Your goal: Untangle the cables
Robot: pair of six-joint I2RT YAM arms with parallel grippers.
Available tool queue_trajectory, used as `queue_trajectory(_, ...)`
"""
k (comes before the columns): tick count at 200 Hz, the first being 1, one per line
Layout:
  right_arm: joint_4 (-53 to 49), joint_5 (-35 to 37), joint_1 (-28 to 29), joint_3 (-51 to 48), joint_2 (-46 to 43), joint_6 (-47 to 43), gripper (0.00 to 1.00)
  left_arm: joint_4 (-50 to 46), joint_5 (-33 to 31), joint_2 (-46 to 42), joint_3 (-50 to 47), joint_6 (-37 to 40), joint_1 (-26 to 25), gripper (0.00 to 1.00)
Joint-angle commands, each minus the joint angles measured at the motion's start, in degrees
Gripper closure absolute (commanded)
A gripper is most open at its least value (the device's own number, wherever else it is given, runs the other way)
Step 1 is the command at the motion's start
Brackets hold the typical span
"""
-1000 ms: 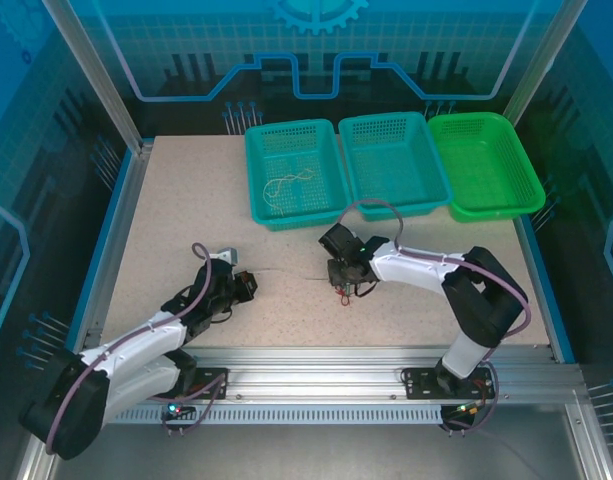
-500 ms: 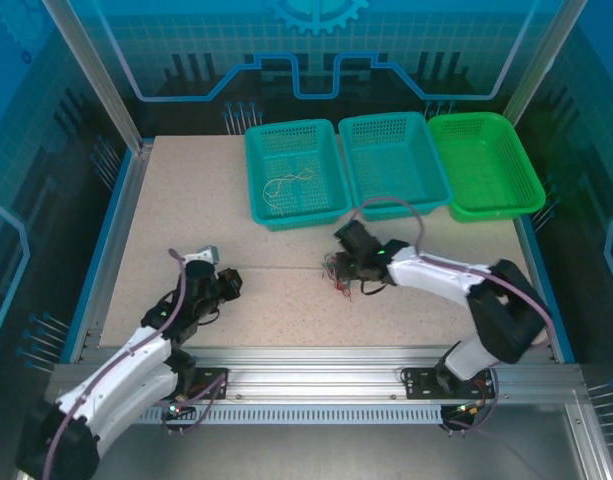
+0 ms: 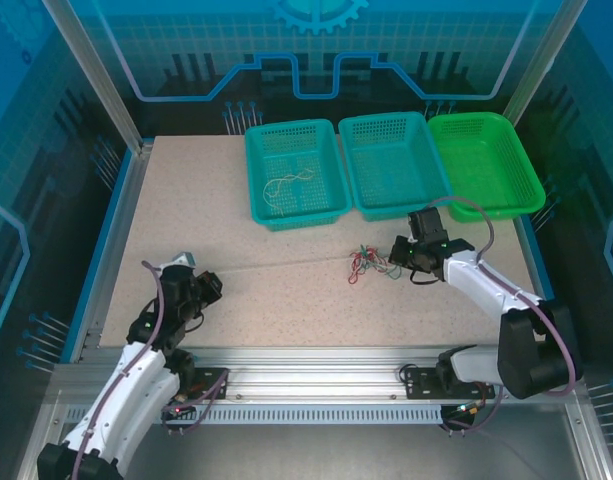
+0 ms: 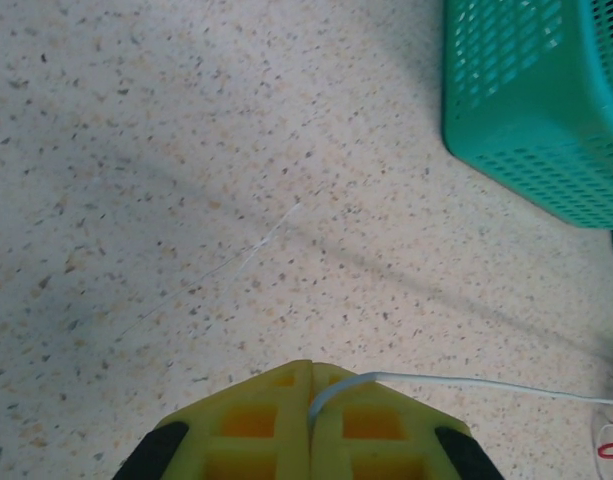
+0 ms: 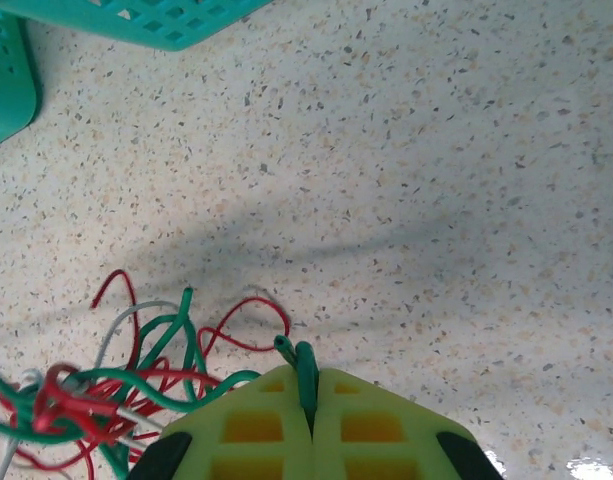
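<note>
The cables form a small red, green and white knot (image 3: 368,262) on the table between the arms. A thin white cable (image 3: 286,266) runs taut from the knot to my left gripper (image 3: 203,286). In the left wrist view that gripper (image 4: 312,385) is shut on the end of the white cable (image 4: 466,381). Just right of the knot, my right gripper (image 3: 401,256) is shut on a green cable (image 5: 304,362), which is pinched between the jaws of the right gripper (image 5: 308,388). The knot (image 5: 86,400) lies to the left of its fingers.
Two teal baskets (image 3: 256,180) (image 3: 351,165) and a green basket (image 3: 531,190) stand along the back. A curly white cable (image 3: 289,185) lies in the left teal basket. The nearest basket wall (image 4: 536,110) is ahead and to the right of my left gripper.
The arms have pulled apart. My left gripper went left, my right gripper went right, dragging the knot with it. The white cable now stretches between them.
</note>
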Motion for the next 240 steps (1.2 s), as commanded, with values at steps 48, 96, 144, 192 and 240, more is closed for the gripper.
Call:
queue_trajectory(48, -3.4, -6.5, -12.8, -0.7, -11.2, 0.3, 1.00, -1.4, -1.7, 3.3, 0.9, -3.2, 2.6, 1.00)
queue_trajectory(96, 0.2, -12.0, 3.0, 4.2, -6.1, -5.7, 1.00, 19.5, 13.5, 14.0, -2.5, 1.0, -2.0, 0.92)
queue_trajectory(144, -2.0, -18.6, 4.7, 11.4, -6.2, -10.2, 1.00, 18.1, 11.1, 10.7, -0.8, 8.1, -4.6, 0.51)
queue_trajectory(192, -7.1, -20.4, 5.7, 18.8, -8.3, -12.6, 1.00, 16.0, 11.1, 2.2, 5.1, 18.9, -8.0, 0.39)
queue_trajectory(240, -9.3, -23.7, 5.8, 25.6, -9.6, -11.9, 1.00, 29.2, 15.1, 6.0, 6.4, 28.5, -17.8, 0.33)
